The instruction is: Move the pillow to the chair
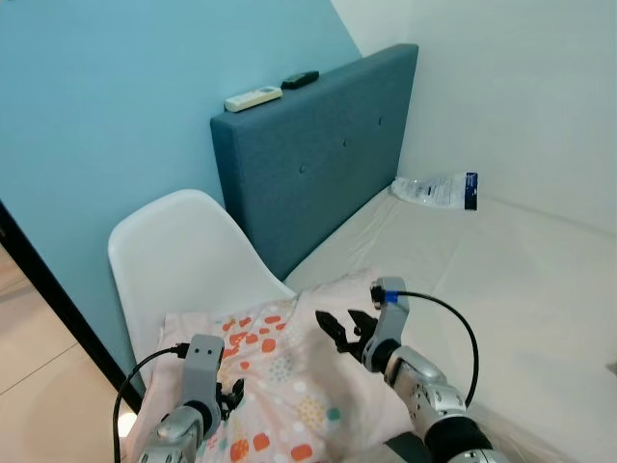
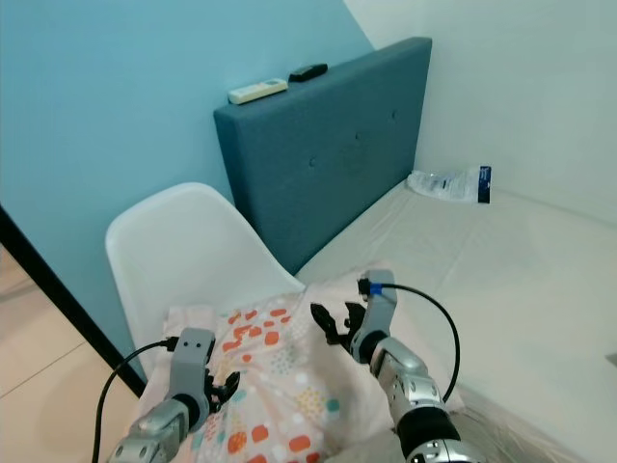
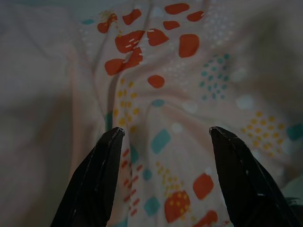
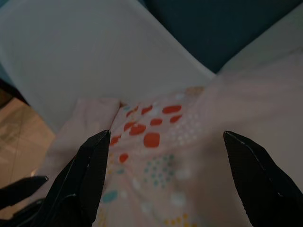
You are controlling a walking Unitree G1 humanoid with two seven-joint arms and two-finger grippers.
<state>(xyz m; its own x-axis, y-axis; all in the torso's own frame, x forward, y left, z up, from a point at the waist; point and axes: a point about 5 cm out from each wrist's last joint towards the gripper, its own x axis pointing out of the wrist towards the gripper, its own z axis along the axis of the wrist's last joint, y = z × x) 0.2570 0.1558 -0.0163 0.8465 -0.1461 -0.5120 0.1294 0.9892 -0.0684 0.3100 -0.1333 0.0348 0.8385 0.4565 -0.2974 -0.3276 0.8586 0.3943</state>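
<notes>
At the left stands the white chair (image 1: 183, 260), its back close to the blue wall, and its seat is already under the pillow (image 1: 289, 386). The pillow, pale pink with orange and teal spots, lies on the seat, and its right part reaches over the seat's right edge toward the bed (image 1: 521, 280). I judge its long axis goes from left to right, from the chair to the mattress.

My left pincer (image 1: 229, 395) hovers low over the left part of the pillow, fingers (image 3: 102, 179) apart, with only printed cloth between them and nothing clamped. My right pincer (image 1: 345, 333) is higher, above the pillow's far right part, also spread wide and holding nothing; in its wrist view the chair back is beyond the cloth.

So the pillow is directly below both pincers. The overhanging side is nearer to my right arm, so pushing that end leftward to the chair back looks to me the sensible move.
</notes>
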